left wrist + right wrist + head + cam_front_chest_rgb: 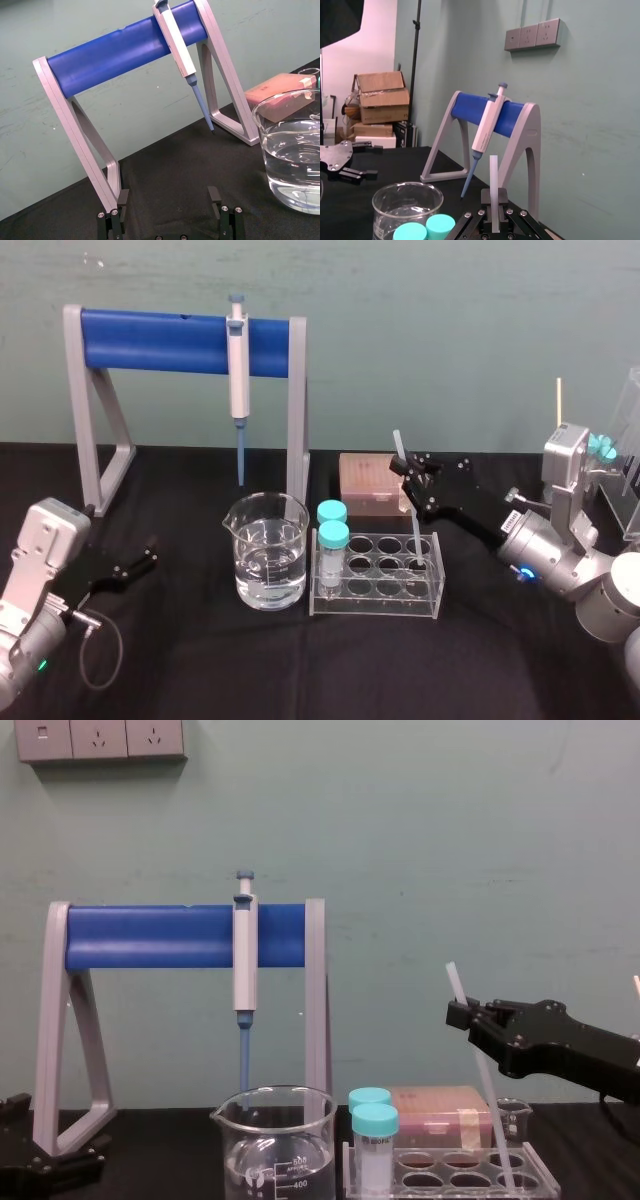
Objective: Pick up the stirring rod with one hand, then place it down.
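Right gripper [410,477] clamped on the upper part of the tilted rod [414,525], whose lower end sits in a rack [375,608] well: a sideways pull may snag and tip the rack, or the thin rod may slip; left gripper [138,563] idle at far left, fingers spread.

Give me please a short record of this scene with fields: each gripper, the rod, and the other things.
right gripper: shut on the rod, above the rack
rod: nearly upright, slightly tilted, lower end down in the rack's right part
left gripper: open, idle, low at the far left
rack: two capped tubes at its left end
beaker: holds clear liquid, left of the rack
pipette: hangs on the stand behind the beaker
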